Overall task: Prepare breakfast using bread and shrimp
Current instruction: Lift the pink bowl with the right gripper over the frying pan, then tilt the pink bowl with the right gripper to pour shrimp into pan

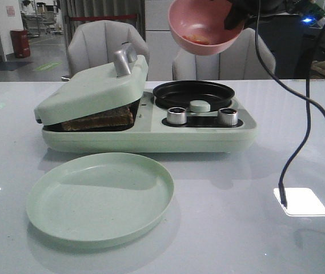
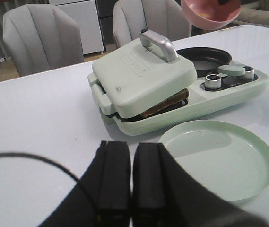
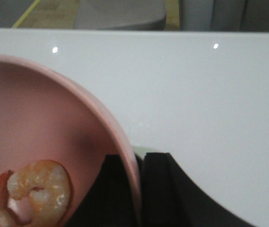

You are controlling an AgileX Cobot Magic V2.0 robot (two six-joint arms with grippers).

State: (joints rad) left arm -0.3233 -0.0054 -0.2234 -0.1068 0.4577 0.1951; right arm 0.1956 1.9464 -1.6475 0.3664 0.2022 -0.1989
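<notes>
I have the right gripper [image 3: 141,189] pinching the pink bowl [image 1: 207,25] rim, shrimp [image 3: 32,196] inside, above the frying pan [image 1: 193,94]; tipping comes next. Left gripper [image 2: 132,177] closed, empty.

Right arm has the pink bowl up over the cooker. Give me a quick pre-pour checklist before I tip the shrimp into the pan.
1. Right gripper clamped on pink bowl rim: ok.
2. Shrimp in bowl: ok.
3. Bowl above black pan: looks ok, exact alignment cannot tell.
4. Pan empty: ok.
5. Bread under sandwich lid: ok, lid propped ajar.
6. Left gripper shut, away from cooker: ok.
</notes>
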